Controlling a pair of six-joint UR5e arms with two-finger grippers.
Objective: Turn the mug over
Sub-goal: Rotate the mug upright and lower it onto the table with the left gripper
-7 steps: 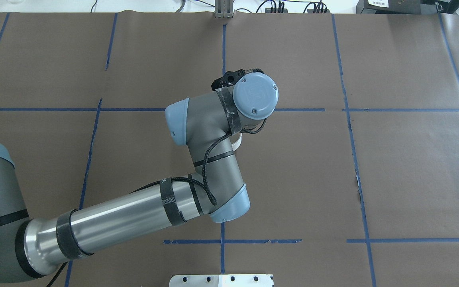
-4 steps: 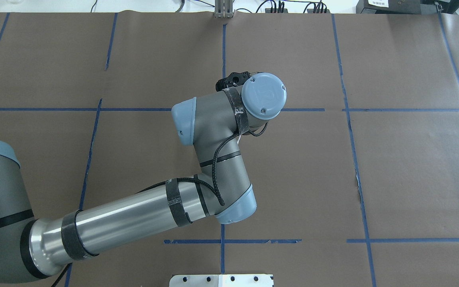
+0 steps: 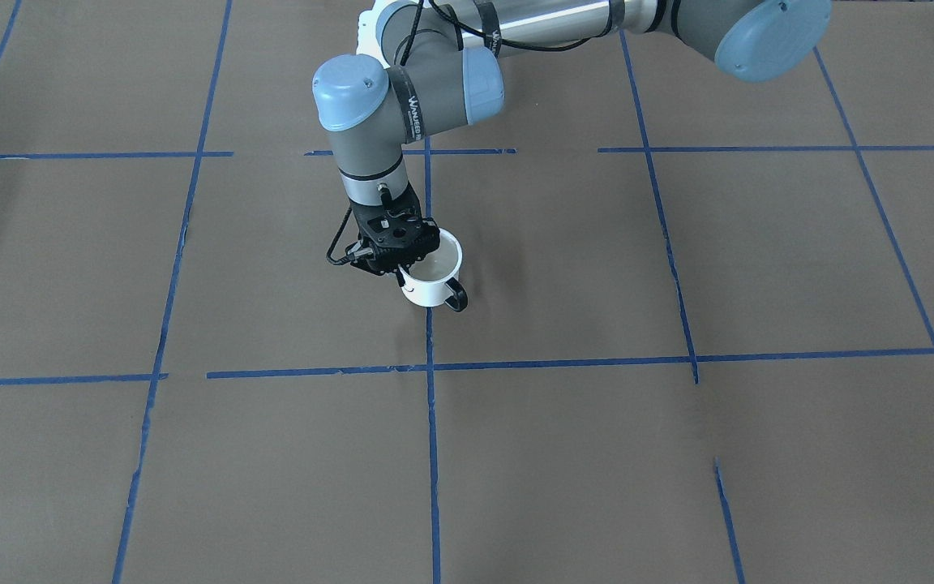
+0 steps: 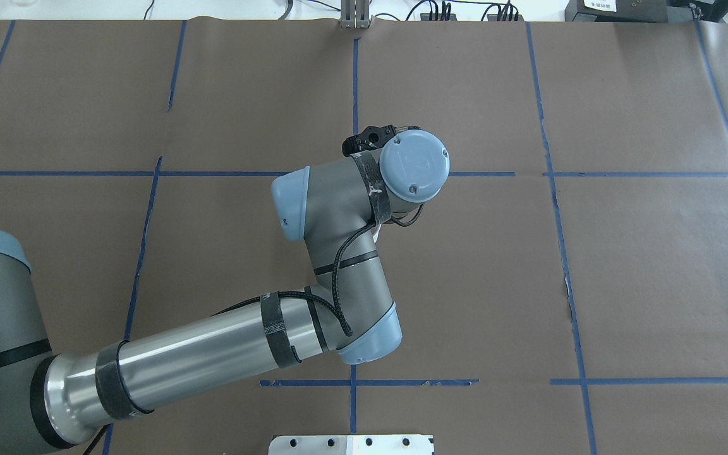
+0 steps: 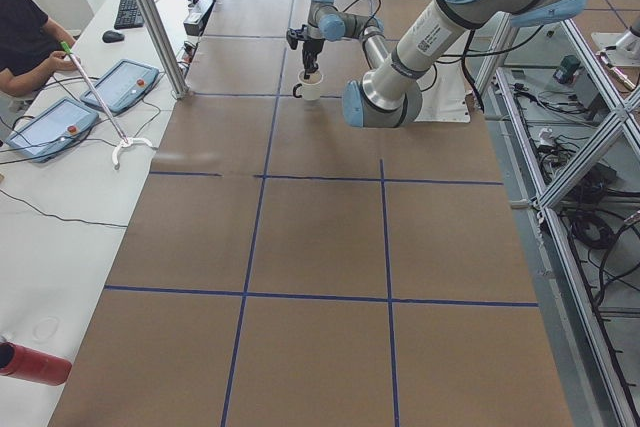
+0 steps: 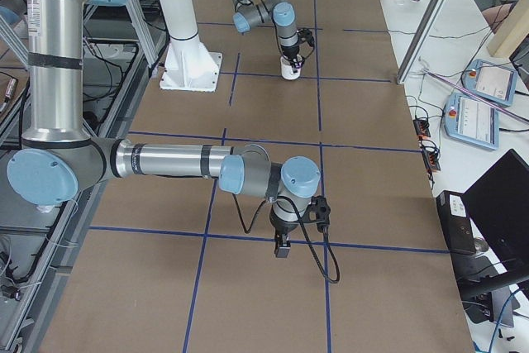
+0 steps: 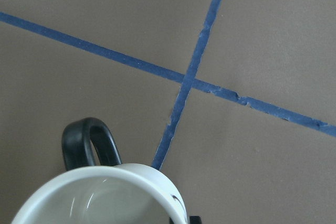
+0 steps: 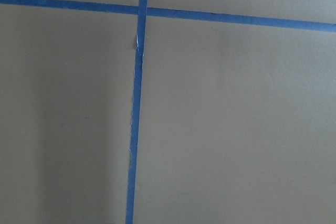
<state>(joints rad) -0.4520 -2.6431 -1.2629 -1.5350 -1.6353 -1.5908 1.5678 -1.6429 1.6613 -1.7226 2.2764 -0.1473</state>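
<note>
The white mug (image 3: 433,285) stands upright, opening up, with its black handle (image 3: 456,297) towards the operators' side. My left gripper (image 3: 402,274) comes straight down on it and is shut on its rim on the side away from the handle. The left wrist view shows the mug's rim and inside (image 7: 105,200) and its handle (image 7: 86,142). In the overhead view my left arm hides all but a white sliver of the mug (image 4: 375,231). I cannot tell if the mug touches the table. My right gripper (image 6: 282,248) shows only in the exterior right view, low over the table, and I cannot tell its state.
Brown paper with a blue tape grid (image 3: 430,365) covers the table. The white arm base plate (image 4: 351,444) is at the near edge. A person (image 5: 20,37), tablets (image 5: 120,85) and a metal post (image 5: 150,17) stand beyond the table's far side.
My left wrist shifted only a little over the mug. The mug stays under the wrist.
</note>
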